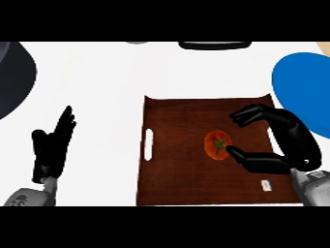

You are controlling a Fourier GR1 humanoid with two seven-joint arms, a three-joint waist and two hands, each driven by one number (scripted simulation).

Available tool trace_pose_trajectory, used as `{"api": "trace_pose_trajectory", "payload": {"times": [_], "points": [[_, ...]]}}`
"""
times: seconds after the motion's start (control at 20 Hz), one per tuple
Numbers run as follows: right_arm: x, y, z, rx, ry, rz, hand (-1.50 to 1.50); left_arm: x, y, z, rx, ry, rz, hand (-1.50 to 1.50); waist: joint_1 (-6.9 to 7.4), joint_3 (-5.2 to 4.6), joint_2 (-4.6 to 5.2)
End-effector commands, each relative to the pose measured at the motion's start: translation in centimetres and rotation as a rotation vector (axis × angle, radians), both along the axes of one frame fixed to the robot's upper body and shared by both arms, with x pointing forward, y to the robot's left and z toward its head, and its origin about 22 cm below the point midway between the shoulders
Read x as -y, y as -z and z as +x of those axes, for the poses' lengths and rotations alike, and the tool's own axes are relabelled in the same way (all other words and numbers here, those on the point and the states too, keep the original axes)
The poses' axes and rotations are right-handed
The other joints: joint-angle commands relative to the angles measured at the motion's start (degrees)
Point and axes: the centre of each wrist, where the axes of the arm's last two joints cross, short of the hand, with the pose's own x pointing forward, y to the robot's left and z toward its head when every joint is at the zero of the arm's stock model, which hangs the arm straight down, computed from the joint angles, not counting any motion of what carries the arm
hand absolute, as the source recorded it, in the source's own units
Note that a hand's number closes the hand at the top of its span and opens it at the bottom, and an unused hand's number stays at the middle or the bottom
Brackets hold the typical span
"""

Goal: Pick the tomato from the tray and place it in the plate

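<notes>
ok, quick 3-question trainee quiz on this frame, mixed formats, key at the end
1. True or false: the tomato already lies on the blue plate.
2. Which hand is by the tomato? A) right hand B) left hand
3. Fill in: the tomato lies on the brown ____.

Key: 1 false: it is on the tray, and the plate is to the tray's right. 2 A: its fingers and thumb are curved on either side of the tomato, not closed on it; the left hand rests open over the counter at left. 3 tray.
</notes>
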Motion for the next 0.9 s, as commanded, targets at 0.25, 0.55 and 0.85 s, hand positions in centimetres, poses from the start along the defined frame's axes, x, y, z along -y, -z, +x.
{"api": "trace_pose_trajectory", "payload": {"times": [0.25,0.55,0.85], "points": [[4.2,4.9,-0.5,0.121,-0.123,-0.358,-1.50,3.2,-2.2,-0.1,-0.024,0.027,-0.013,0.00,2.03,-0.21,-0.33],[4.3,-0.1,0.6,0.207,0.022,-0.662,-1.50,0.6,-1.3,-0.5,-0.068,0.018,0.000,0.00,1.12,-0.40,-0.52],[1.4,-2.6,-0.3,0.077,-0.044,-0.918,-1.50,1.6,-0.8,0.3,-0.051,0.026,-0.006,0.00,1.05,-0.43,-0.31]]}}
